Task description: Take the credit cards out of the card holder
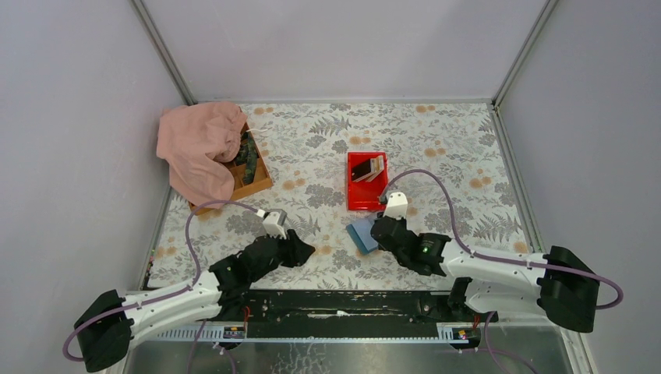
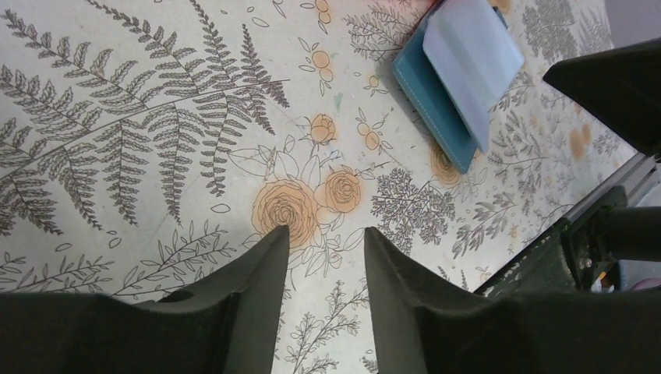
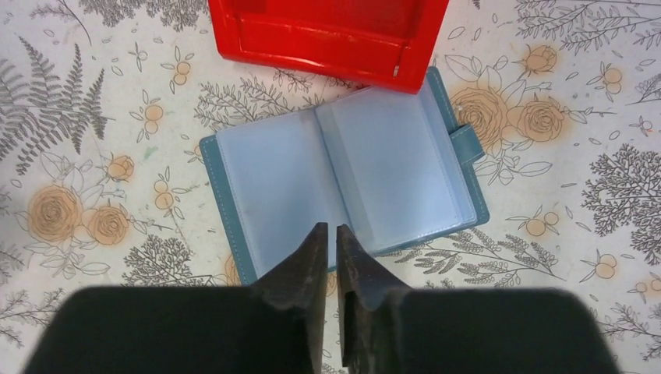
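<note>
The wallet (image 3: 343, 179) lies spread open toward the desk's near edge, hard by the red bin (image 1: 348, 183) — handy, I judge, for dropping cards (image 1: 368, 169) straight in, where a few stand. Its clear sleeves look empty. The right claw (image 3: 328, 227) hangs over its near rim, fingers all but closed on nothing; the left claw (image 2: 323, 230), parted and empty, hovers to its left. Cloth (image 1: 199, 144) and box (image 1: 256, 187) at the far left corner obstruct nothing.

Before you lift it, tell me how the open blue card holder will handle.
The card holder will probably flop: it lies open with loose sleeve pages. Those glossy plastic pages look slippery. Flat and thin, it should slide rather than roll.
</note>
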Action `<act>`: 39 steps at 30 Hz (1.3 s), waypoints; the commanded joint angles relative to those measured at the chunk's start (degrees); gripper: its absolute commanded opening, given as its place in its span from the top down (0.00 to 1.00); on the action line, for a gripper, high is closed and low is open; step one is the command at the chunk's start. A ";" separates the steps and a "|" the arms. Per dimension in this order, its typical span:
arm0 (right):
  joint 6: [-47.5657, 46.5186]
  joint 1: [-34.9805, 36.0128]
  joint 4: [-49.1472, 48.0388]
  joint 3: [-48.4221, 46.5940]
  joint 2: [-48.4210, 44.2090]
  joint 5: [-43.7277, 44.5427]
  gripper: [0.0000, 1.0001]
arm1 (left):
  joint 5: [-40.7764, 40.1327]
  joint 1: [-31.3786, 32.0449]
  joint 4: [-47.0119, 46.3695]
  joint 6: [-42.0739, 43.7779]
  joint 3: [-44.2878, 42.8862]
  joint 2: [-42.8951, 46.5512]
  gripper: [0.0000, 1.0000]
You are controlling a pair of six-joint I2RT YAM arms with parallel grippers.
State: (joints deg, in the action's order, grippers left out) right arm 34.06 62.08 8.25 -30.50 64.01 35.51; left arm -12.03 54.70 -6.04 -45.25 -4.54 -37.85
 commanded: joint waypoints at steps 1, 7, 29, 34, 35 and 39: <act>0.27 -2.85 0.14 0.49 -2.07 1.64 0.95 | 1.66 -0.28 -5.47 0.27 0.49 -0.87 0.62; -0.09 -13.55 0.71 0.96 -0.22 -3.27 0.92 | 3.06 -0.29 -7.31 0.45 -0.05 -2.84 0.87; -2.18 -18.86 -6.45 2.77 5.76 -17.52 0.42 | 6.52 -0.31 -13.81 0.76 -0.26 -7.98 0.44; -1.54 -18.84 -6.60 3.68 6.21 -17.82 0.41 | 8.16 -0.29 -15.79 0.93 0.28 -6.86 0.44; -1.53 -18.84 -7.46 4.22 6.40 -19.05 0.41 | 9.15 -0.28 -17.49 1.13 0.51 -7.06 0.45; -0.93 -18.86 -8.95 5.01 8.20 -20.62 0.41 | 12.29 -0.24 -23.73 2.20 -0.75 -10.57 0.53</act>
State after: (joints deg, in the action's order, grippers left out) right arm 32.86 43.44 1.67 -26.15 70.59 17.21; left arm -3.31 54.63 -19.75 -45.06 -4.36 -45.93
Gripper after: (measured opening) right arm 0.589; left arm 0.505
